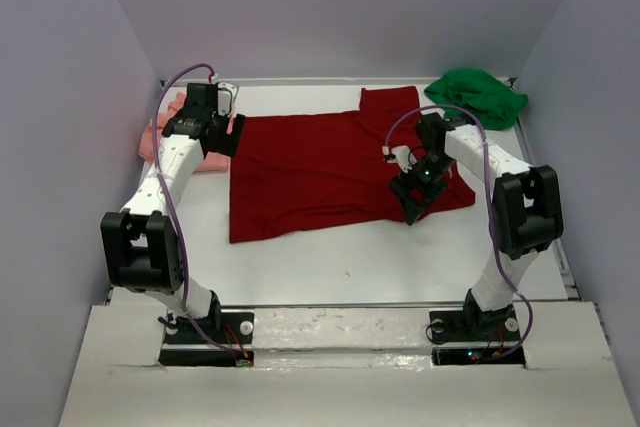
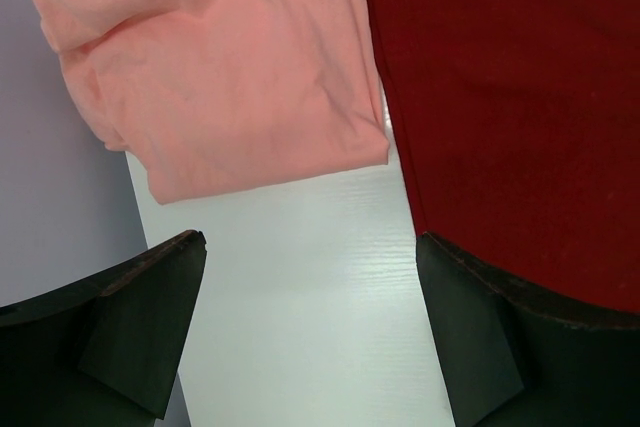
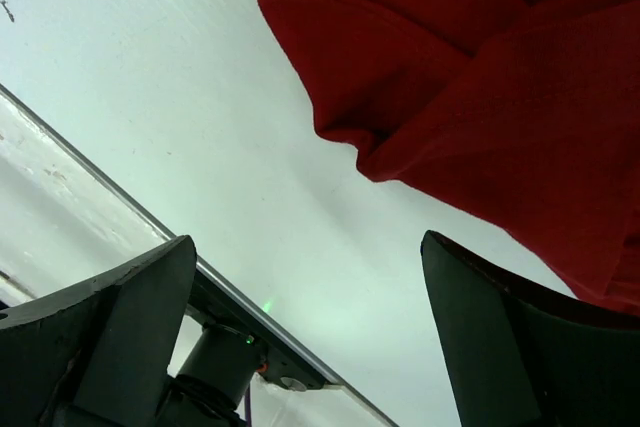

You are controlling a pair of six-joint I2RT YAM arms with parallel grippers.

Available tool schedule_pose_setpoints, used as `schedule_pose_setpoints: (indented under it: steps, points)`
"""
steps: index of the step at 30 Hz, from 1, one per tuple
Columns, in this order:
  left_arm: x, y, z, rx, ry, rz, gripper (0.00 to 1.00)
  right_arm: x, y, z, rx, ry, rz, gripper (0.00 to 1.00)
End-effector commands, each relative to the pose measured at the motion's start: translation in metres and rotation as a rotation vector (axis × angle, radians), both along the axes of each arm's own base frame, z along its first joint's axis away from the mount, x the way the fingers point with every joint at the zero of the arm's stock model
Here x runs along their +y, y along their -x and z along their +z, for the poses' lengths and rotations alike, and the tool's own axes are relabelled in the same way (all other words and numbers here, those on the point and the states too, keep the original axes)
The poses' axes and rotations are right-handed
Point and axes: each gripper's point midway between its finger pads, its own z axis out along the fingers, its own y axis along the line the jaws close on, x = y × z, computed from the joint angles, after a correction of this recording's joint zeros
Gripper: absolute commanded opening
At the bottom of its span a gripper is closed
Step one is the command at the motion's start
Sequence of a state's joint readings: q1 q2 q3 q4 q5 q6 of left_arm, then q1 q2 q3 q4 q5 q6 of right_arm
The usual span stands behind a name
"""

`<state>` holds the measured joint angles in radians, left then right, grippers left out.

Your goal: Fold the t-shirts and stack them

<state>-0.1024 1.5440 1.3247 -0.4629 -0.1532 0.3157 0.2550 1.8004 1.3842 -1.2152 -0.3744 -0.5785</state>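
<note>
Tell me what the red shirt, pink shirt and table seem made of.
Red shirt: soft matte cloth, probably cotton knit, judging by its limp folds. Pink shirt: similar matte cloth, softly wrinkled. Table: hard white board with faint grain lines, perhaps laminate.

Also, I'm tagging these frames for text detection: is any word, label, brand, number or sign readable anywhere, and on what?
No text can be read in any view.
The dark red t-shirt, the salmon pink t-shirt and the green t-shirt are plain cloth, with no print or tag showing.
The table, the left arm and the right arm show no legible marking.
</note>
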Motion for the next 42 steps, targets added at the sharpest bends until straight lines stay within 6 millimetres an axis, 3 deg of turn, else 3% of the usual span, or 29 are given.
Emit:
schedule_pose_setpoints:
  steps: [1,7,10,11,14,15,17,19,24,32,42]
  points:
    - [-0.006,0.003,0.015,-0.027,0.01,-0.021,0.99,0.003,-0.005,0.013,-0.042,-0.017,0.005,1.0]
    - [-0.007,0.004,0.017,-0.027,0.008,-0.024,0.99,0.015,-0.057,0.049,-0.216,-0.051,-0.018,0.99]
    - [-0.008,0.004,0.015,-0.026,0.008,-0.025,0.99,0.018,-0.08,0.052,-0.266,-0.046,-0.041,0.87]
    - [-0.008,0.004,0.014,-0.026,0.008,-0.027,0.99,0.021,-0.095,0.053,-0.301,-0.049,-0.048,0.77]
    - [-0.008,0.004,0.013,-0.02,0.003,-0.026,0.99,0.03,-0.104,0.047,-0.279,-0.079,-0.049,0.55]
    - [-0.008,0.004,0.014,-0.018,0.003,-0.026,0.99,0.034,-0.103,0.051,-0.261,-0.084,-0.035,0.44]
    - [-0.007,0.005,0.013,-0.017,-0.002,-0.024,0.99,0.037,-0.091,0.042,-0.162,-0.09,-0.017,0.33]
    - [-0.006,0.006,0.01,-0.014,-0.008,-0.024,0.99,0.039,-0.082,0.036,-0.124,-0.089,0.016,0.28]
    - [-0.005,0.007,0.005,-0.004,-0.013,-0.025,0.99,0.03,-0.053,0.012,-0.022,-0.044,0.058,0.27]
    - [-0.008,0.004,0.006,0.005,-0.009,-0.03,0.99,0.019,-0.026,-0.002,0.044,-0.014,0.071,0.32]
    - [-0.009,0.007,0.005,0.003,-0.015,-0.036,0.99,0.025,-0.027,-0.012,0.085,-0.037,0.062,0.33]
